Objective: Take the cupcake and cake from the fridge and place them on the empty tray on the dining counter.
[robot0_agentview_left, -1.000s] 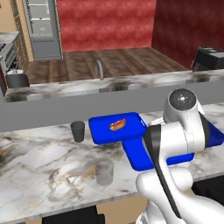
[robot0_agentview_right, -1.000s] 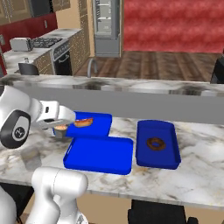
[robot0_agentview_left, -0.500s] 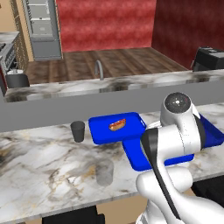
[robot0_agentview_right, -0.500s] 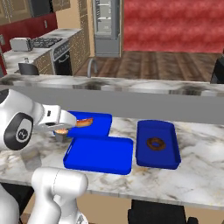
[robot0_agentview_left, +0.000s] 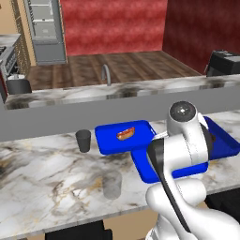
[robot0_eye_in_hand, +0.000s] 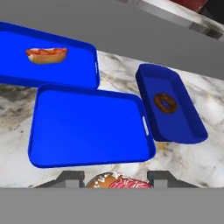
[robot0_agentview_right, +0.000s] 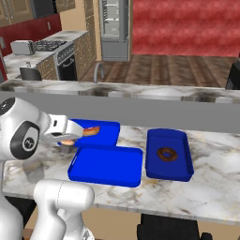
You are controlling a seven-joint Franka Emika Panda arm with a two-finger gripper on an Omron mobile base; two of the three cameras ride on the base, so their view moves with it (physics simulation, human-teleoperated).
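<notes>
The jaws (robot0_eye_in_hand: 117,180) are closed on the cupcake (robot0_eye_in_hand: 118,181), whose pink frosting with white sprinkles sits between the two dark fingertips (robot0_eye_in_hand: 70,178) at the bottom of the hand view, just off the near edge of the empty tray (robot0_eye_in_hand: 89,127) and above the marble surface (robot0_agentview_right: 211,197). Taking that empty tray as the landmark: it lies flat on the surface, a second blue tray (robot0_eye_in_hand: 52,65) with a hot dog (robot0_eye_in_hand: 47,54) lies just behind it on the far side, nearly touching its rim, and a third blue tray (robot0_eye_in_hand: 183,118) with a dark ring-shaped item (robot0_eye_in_hand: 165,103) (it looks like a chocolate doughnut) lies just beside it to the right, set at a slight angle. In the right base view the arm reaches in from the left with the cupcake (robot0_agentview_right: 69,141) held over the surface by the empty tray's (robot0_agentview_right: 107,166) left far corner. In the left base view a small dark cup (robot0_agentview_left: 83,140) stands left of the hot dog tray (robot0_agentview_left: 123,136). The fridge (robot0_agentview_right: 114,29) stands well beyond the empty tray, across the wooden floor.
</notes>
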